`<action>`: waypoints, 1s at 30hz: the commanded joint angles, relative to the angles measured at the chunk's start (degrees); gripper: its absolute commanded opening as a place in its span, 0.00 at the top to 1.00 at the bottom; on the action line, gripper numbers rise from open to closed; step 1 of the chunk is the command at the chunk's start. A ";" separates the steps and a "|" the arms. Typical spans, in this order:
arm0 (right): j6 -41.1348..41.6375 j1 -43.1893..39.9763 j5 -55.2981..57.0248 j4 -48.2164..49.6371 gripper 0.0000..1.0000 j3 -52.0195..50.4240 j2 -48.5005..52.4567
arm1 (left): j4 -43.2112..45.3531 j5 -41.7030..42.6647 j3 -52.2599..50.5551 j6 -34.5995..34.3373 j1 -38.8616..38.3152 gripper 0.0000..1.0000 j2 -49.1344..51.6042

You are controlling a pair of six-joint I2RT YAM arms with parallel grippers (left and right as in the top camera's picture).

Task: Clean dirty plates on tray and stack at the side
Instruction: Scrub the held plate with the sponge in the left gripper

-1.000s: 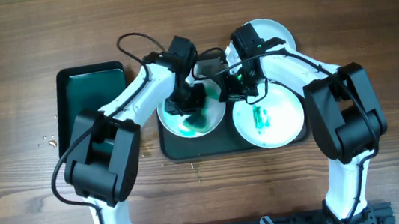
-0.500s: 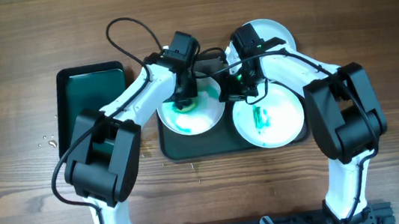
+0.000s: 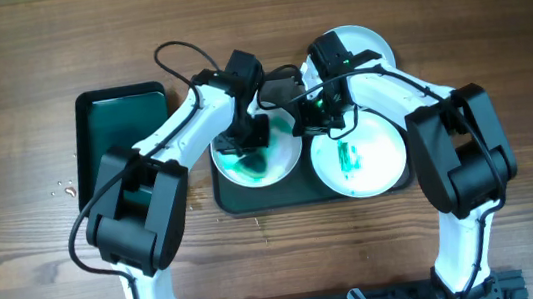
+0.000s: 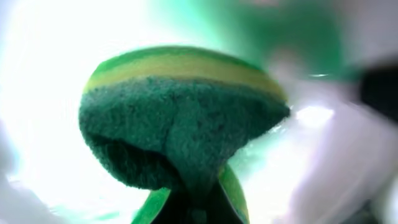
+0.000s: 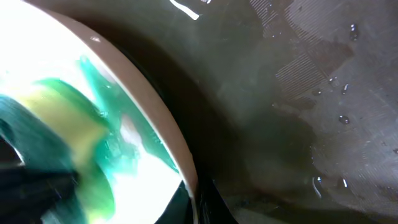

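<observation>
Stage: scrubbing of the first plate, by the look of it; nothing stacked at the side yet.
Left-hand plate (image 3: 249,172): on the tray (image 3: 282,196), teal smear across its middle, under the sponge now.
Right-hand plate (image 3: 373,157): on the tray just beside it, green streak at its centre; judged not yet cleaned.
Third plate (image 3: 365,43): at the far edge behind the right arm, partly hidden; no smear on the part that shows; on the tray or off it, cannot tell.
Left claw (image 4: 193,200): closed on a green-and-yellow sponge (image 4: 180,124), pressed down onto the left-hand plate.
Right claw (image 3: 315,116): at the rim of the left-hand plate, between the two front plates; seemingly steadying it, shut.
Left to do: finish this plate, scrub at least the right-hand one, then pile all three on the table (image 3: 17,77).
Overhead alone: layout of all three plates, both arms, and a smaller black tray (image 3: 127,120) with a green inside, off to the left.
Left wrist alone: the grip itself, black fingertips pinching the sponge from below, glare all round.
Right wrist alone: plate rim edge-on, teal film inside it, water droplets (image 5: 339,118) on the dark tray floor.
</observation>
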 commanded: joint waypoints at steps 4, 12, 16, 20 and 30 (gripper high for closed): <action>0.70 -0.24 5.64 -1.07 0.96 -1.66 3.06 | 10.71 15.34 -0.48 4.72 -1.16 0.96 0.24; 0.68 -0.24 5.95 -1.07 0.96 -1.66 3.06 | 15.63 -13.16 -0.48 -2.19 -0.96 0.96 0.24; 0.37 -0.24 6.08 -1.38 0.96 -1.66 3.06 | 13.18 -27.78 -0.48 -5.33 0.11 0.96 0.22; 0.37 -0.24 6.08 -1.99 0.96 -1.66 3.06 | 4.52 -35.93 -0.48 -10.97 1.92 0.96 0.20; 0.37 -0.24 6.36 -2.67 0.96 -1.66 2.69 | -13.16 -36.09 5.29 -19.12 3.19 0.96 -2.67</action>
